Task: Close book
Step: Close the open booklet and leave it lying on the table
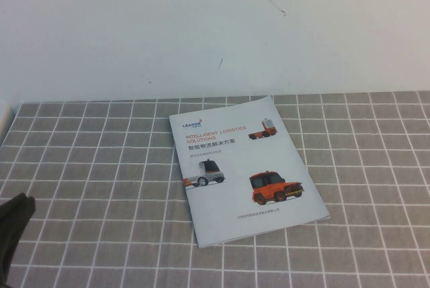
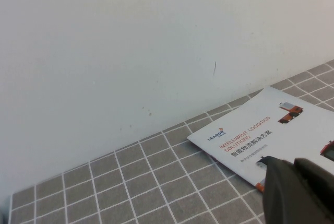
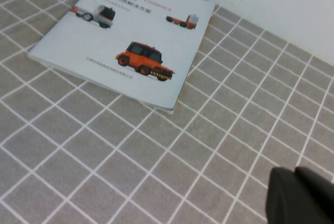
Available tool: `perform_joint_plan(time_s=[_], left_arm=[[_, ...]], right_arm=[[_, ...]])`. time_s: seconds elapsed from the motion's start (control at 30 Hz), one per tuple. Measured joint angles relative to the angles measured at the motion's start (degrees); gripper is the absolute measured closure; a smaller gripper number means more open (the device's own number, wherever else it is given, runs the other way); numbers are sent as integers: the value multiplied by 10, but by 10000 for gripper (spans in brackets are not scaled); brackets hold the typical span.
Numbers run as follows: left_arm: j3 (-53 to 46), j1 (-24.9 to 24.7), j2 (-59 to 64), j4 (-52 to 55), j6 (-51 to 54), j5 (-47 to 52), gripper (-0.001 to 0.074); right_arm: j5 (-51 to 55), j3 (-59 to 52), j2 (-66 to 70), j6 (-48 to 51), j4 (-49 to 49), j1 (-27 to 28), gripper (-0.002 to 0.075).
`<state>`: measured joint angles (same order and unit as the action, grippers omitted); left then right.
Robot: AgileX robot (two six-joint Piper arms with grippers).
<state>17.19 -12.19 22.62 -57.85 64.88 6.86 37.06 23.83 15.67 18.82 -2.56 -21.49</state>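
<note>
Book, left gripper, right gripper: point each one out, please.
book (image 1: 245, 167): high view, centre of its closed front cover.
left gripper (image 2: 295, 182): left wrist view, dark tip near the book's cover.
right gripper (image 3: 298, 192): right wrist view, dark tip over tablecloth (image 3: 104, 156), apart from book.

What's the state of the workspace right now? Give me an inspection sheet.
Surface: grey tablecloth with a white grid, lying flat.
Job's things: book, closed, front cover up, flat mid-table near the wall.
Clutter: pale object cut off at the table's left edge, unidentifiable.
Grippers: left gripper at the near left, clear of the book; right gripper over bare cloth beside the book, not touching it.
Cables: nothing seen.
Surroundings: white wall behind the table, a few dark marks.
</note>
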Motion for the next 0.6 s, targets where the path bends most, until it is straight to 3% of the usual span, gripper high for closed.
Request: perform_joint_plan(time_s=[0.6], left_arm=[[0, 0, 0, 0, 1, 2, 738]], right_arm=[[-12, -8, -4, -1, 0, 0, 727]])
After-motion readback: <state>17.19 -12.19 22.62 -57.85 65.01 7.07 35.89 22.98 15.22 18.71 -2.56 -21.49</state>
